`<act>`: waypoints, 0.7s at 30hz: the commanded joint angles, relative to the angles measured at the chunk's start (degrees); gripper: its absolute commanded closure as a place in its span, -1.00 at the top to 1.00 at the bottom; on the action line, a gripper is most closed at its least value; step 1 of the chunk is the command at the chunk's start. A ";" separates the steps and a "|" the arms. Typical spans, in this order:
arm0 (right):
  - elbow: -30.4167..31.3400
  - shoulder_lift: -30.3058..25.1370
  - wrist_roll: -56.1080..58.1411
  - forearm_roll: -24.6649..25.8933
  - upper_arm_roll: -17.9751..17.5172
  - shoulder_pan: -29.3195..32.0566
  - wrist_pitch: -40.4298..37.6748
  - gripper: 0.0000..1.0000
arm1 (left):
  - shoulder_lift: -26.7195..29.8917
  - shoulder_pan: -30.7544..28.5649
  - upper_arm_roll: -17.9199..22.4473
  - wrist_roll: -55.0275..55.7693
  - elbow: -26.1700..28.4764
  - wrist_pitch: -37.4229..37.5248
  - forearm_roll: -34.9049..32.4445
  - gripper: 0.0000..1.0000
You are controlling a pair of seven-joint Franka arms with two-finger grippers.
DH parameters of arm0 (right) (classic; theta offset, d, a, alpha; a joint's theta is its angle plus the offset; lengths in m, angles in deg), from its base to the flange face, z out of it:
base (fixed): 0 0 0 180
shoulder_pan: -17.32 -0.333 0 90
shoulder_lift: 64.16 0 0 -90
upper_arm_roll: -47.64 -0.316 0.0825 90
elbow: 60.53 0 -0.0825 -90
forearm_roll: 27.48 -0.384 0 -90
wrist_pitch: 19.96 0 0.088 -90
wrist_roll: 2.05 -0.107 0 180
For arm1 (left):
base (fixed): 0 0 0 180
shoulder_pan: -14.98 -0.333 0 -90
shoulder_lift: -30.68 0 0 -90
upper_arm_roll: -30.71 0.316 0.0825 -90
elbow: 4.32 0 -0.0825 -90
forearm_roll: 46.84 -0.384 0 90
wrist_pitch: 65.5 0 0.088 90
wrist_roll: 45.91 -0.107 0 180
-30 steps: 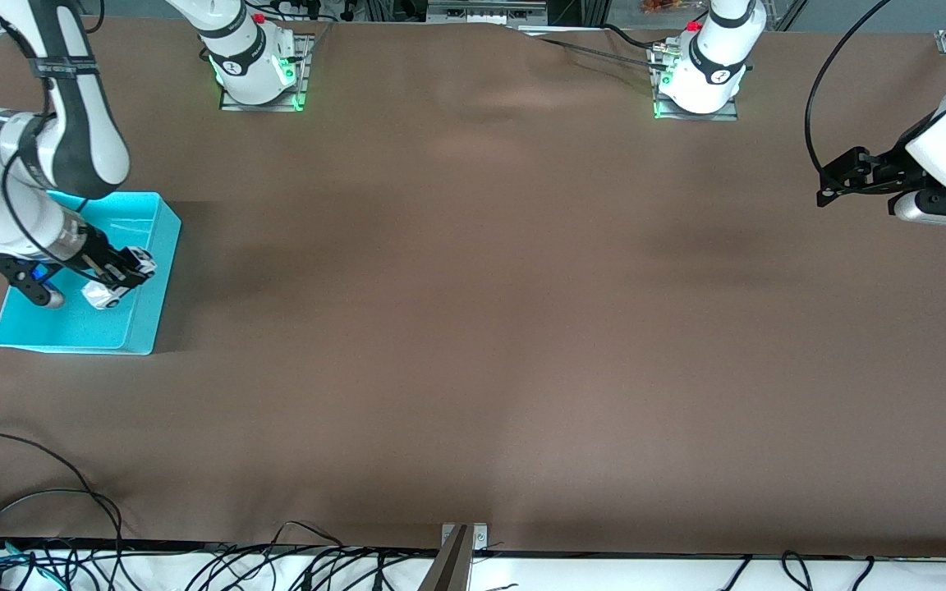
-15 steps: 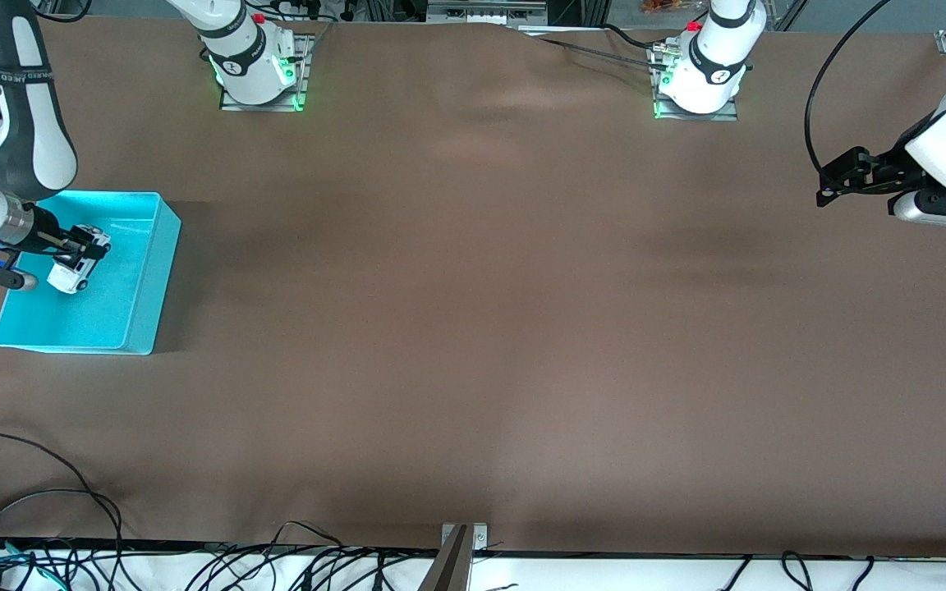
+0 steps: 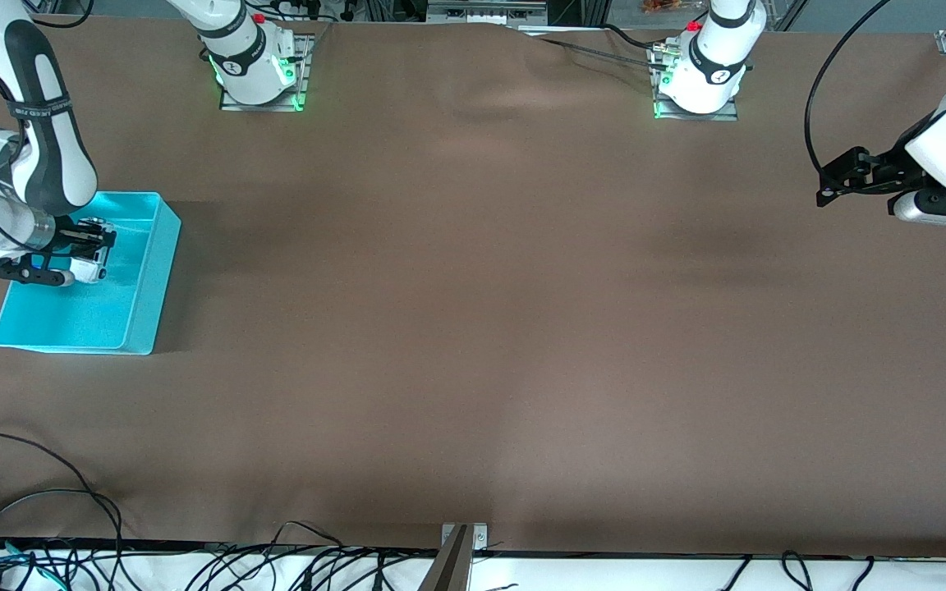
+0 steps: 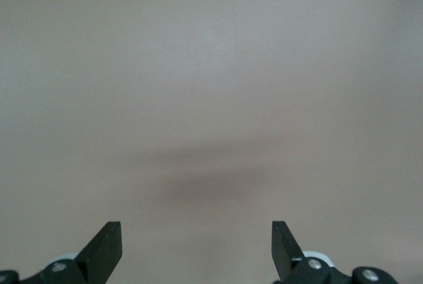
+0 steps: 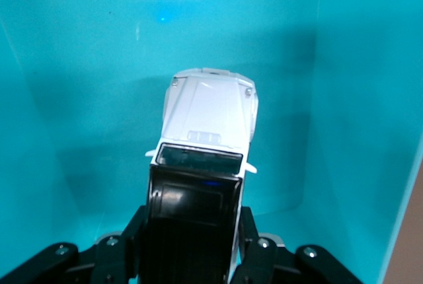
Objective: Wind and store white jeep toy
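Gripping white jeep toy (image 5: pixel 205 158) over bin (image 5: pixel 357 99)

Glossy white jeep toy (image 5: pixel 208 115), smooth plastic cyan bin (image 3: pixel 144 300), matt brown tablecloth (image 3: pixel 473 328).

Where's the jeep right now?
The jeep is clamped in the right hand, inside the cyan bin at the right arm's end of the table; whether it touches the bin floor isn't clear.
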 commanded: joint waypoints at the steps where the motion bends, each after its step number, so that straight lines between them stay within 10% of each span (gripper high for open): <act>1: 0.23 1.36 1.36 1.40 -0.21 1.51 3.61 -1.00 | -0.67 0.57 0.36 0.62 -1.57 1.03 0.22 1.00; 14: 0.23 5.31 0.57 1.14 -0.47 1.78 7.13 -0.95 | -0.67 0.57 0.36 0.62 -1.57 1.03 0.22 1.00; 21: 0.67 5.32 0.39 1.14 -0.56 1.78 7.39 0.84 | -0.67 0.48 0.36 0.62 -1.57 1.03 0.22 1.00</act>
